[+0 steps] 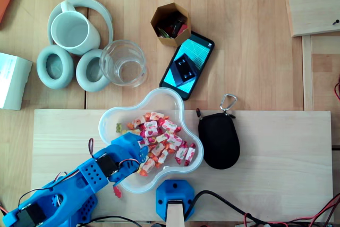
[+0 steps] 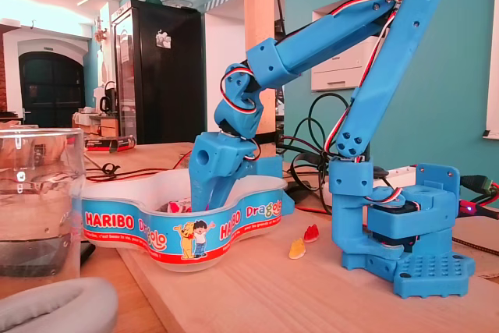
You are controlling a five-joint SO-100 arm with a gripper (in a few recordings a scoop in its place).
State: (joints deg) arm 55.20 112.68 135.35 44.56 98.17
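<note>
A clear, lobed Haribo bowl [image 1: 108,118] [image 2: 140,224] sits on a pale wooden board and holds several wrapped pink and orange candies [image 1: 162,141]. My blue gripper [image 1: 141,151] [image 2: 201,196] reaches in from the lower left of the overhead view and points down among the candies at the bowl's left side. Candies and the bowl wall hide its fingertips, but the jaws are nearly closed, most likely on a candy. A red gummy [image 1: 116,191] [image 2: 312,233] and an orange one [image 2: 297,249] lie loose on the board beside the bowl.
In the overhead view, a black zip pouch [image 1: 218,141] lies right of the bowl. Behind it stand a drinking glass [image 1: 123,62] [image 2: 35,200], headphones [image 1: 58,66] around a mug [image 1: 71,30], a phone [image 1: 187,65] and a hexagonal box [image 1: 170,24]. A blue mount [image 1: 174,195] sits at the board's front edge.
</note>
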